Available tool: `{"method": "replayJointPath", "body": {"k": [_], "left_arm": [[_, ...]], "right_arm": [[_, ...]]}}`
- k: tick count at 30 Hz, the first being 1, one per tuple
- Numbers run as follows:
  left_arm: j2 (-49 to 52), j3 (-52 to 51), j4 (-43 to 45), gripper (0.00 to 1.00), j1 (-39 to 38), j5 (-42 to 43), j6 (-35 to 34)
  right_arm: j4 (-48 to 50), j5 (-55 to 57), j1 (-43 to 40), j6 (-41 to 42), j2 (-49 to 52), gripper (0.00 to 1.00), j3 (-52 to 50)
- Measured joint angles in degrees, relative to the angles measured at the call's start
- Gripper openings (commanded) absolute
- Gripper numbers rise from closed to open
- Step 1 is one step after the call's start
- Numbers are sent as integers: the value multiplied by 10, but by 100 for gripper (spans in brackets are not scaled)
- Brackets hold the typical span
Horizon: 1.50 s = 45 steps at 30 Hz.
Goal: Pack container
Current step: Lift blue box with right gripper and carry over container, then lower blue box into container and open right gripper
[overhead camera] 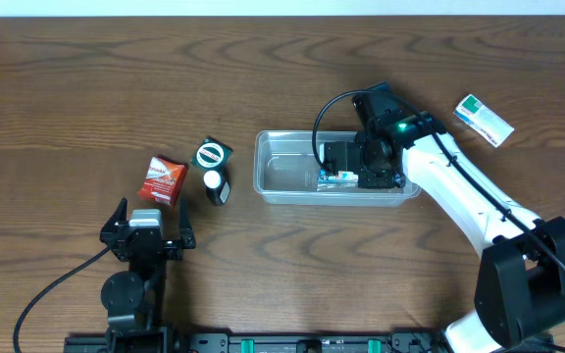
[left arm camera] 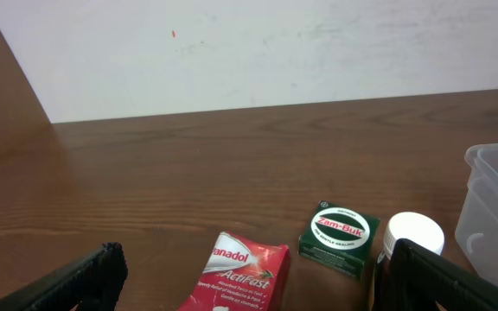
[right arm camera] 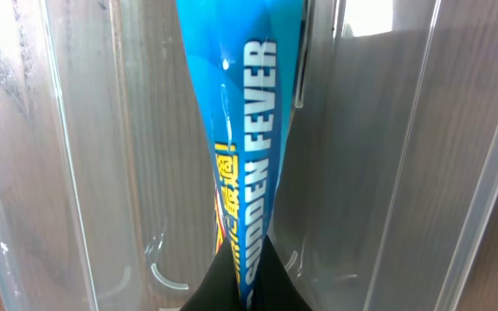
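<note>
The clear plastic container (overhead camera: 287, 169) stands at the table's middle; its corner shows in the left wrist view (left arm camera: 496, 207). My right gripper (overhead camera: 356, 175) reaches down inside it, shut on a blue packet (right arm camera: 242, 130) printed "SUDDEN FEVER", with the container's walls (right arm camera: 85, 173) around it. My left gripper (overhead camera: 148, 238) is open and empty near the front left. Ahead of it lie a red Panadol packet (overhead camera: 165, 179) (left arm camera: 242, 272), a green Zam-Buk tin box (overhead camera: 213, 154) (left arm camera: 340, 238) and a dark bottle with a white cap (overhead camera: 218, 186) (left arm camera: 415, 235).
A white and green box (overhead camera: 485, 120) lies at the back right, right of the right arm. A pale wall runs behind the table's far edge in the left wrist view (left arm camera: 275, 52).
</note>
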Motion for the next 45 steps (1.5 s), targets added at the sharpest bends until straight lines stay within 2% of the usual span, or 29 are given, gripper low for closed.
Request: {"method": "replayJointPath", "body": {"k": [6, 24, 32, 41, 44, 45], "left_arm": [[0, 0, 0, 98, 0, 0, 0], [0, 0, 0, 98, 0, 0, 0], [0, 0, 0, 98, 0, 0, 0], [0, 0, 0, 98, 0, 0, 0], [0, 0, 0, 98, 0, 0, 0], [0, 0, 0, 98, 0, 0, 0]], "right_arm": [[0, -3, 0, 0, 0, 6, 0], [-1, -4, 5, 40, -2, 27, 0], [-23, -7, 15, 99, -77, 38, 0], [-43, -54, 25, 164, -110, 36, 0], [-43, -108, 28, 185, -110, 34, 0], [-44, -121, 28, 188, -110, 30, 0]]}}
